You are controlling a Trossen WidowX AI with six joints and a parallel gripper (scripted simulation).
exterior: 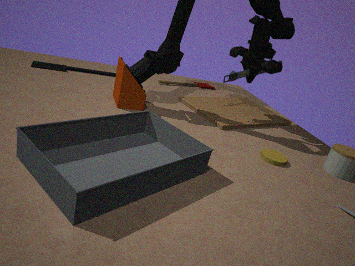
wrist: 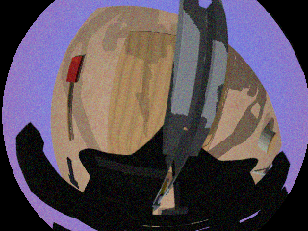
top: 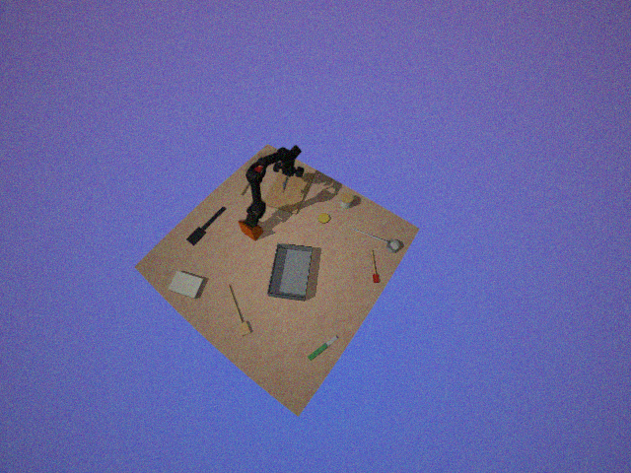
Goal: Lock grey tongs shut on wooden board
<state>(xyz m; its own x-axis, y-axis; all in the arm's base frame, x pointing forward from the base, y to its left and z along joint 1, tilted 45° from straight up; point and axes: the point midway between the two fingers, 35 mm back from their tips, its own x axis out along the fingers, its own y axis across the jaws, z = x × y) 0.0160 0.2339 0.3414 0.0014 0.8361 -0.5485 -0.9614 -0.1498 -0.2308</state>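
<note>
My gripper [top: 288, 173] [exterior: 250, 77] [wrist: 168, 128] is shut on the grey tongs [top: 284, 183] [exterior: 239, 75] [wrist: 186, 72], near their hinge end, and holds them in the air above the wooden board [top: 280, 201] [exterior: 206, 106] [wrist: 126, 106]. The tongs lie close to level in the exterior view, with the looped end pointing left and a little down. In the wrist view their two arms run nearly parallel, close together, with a dark narrow gap. Whether the lock has caught cannot be seen. The roasting tin [top: 275, 275] [exterior: 143, 185] stands empty on the table.
A red-headed tool [exterior: 204, 85] [wrist: 74, 69] lies behind the board. A yellow disc [top: 323, 218] [exterior: 273, 157] and a pale jar with a wooden lid [top: 347, 200] [exterior: 339, 163] stand beside it. A black spatula [top: 205, 225] lies beyond the orange arm base [top: 250, 231].
</note>
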